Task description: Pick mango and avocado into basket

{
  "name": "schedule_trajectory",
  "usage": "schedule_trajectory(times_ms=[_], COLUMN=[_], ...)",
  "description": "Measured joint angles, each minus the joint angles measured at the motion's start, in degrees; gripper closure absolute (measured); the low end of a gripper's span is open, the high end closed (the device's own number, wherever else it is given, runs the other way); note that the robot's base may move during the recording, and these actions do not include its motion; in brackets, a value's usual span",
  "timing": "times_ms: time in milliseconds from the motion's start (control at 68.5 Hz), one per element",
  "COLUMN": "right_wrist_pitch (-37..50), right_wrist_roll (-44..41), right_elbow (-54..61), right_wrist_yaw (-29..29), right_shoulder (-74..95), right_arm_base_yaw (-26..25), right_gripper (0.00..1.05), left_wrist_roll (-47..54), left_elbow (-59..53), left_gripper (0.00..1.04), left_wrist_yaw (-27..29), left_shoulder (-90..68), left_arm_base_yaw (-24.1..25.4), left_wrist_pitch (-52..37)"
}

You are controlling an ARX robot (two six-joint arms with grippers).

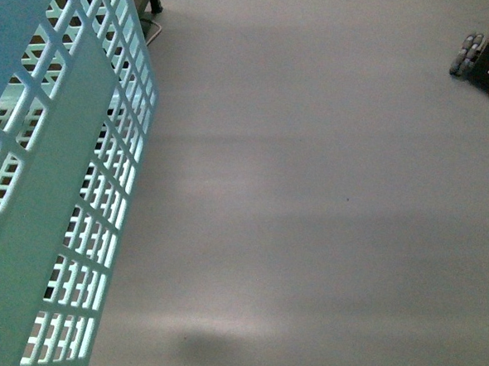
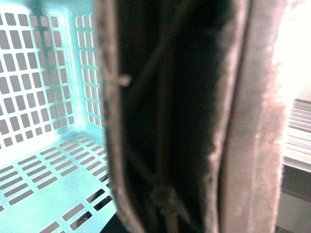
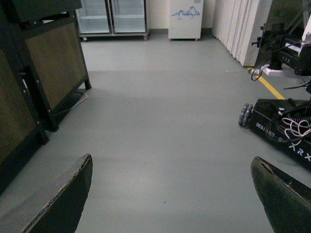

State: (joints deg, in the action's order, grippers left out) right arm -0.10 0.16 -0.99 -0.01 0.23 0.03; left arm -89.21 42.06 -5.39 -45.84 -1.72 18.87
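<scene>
Seeing no mango or avocado — only the basket (image 1: 55,203), on the left arm's side. The right end effector (image 3: 171,165) gapes empty; the left end effector (image 2: 170,121) — can't tell.

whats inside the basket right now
The basket shows no fruit on its visible floor and walls; a dark blurred object close to the lens covers the rest.

Dim, flat light on the grey floor (image 1: 311,187) up front, a pale sheen across it and one soft shadow patch; the basket (image 1: 55,203) wall is close and soft-focused. Left wrist view is heavily blurred (white glare blown out along one edge), right wrist view sharp but gloomy.
</scene>
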Motion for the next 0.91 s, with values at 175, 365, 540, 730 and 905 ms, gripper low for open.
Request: schedule_trajectory(times_ms=[175,365,540,730,905], right_wrist_pitch=[0.0,0.0,0.0,0.0,0.0], right_wrist_roll=[0.0,0.0,0.0,0.0,0.0], right_elbow=[0.0,0.0,0.0,0.0,0.0], right_wrist_yaw=[0.0,0.0,0.0,0.0,0.0], right_shoulder=[0.0,0.0,0.0,0.0,0.0], right_arm_base_yaw=[0.0,0.0,0.0,0.0,0.0], right_gripper=[0.09,0.09,0.09,0.09,0.09], left_wrist_roll=[0.0,0.0,0.0,0.0,0.0], left_elbow=[0.1,0.2,0.2,0.2,0.2], left_gripper=[0.91,0.91,0.91,0.91,0.91], left_wrist_yaw=[0.0,0.0,0.0,0.0,0.0], left_shoulder=[0.0,0.0,0.0,0.0,0.0], left_arm_base_yaw=[0.0,0.0,0.0,0.0,0.0], left_wrist_pitch=[0.0,0.0,0.0,0.0,0.0])
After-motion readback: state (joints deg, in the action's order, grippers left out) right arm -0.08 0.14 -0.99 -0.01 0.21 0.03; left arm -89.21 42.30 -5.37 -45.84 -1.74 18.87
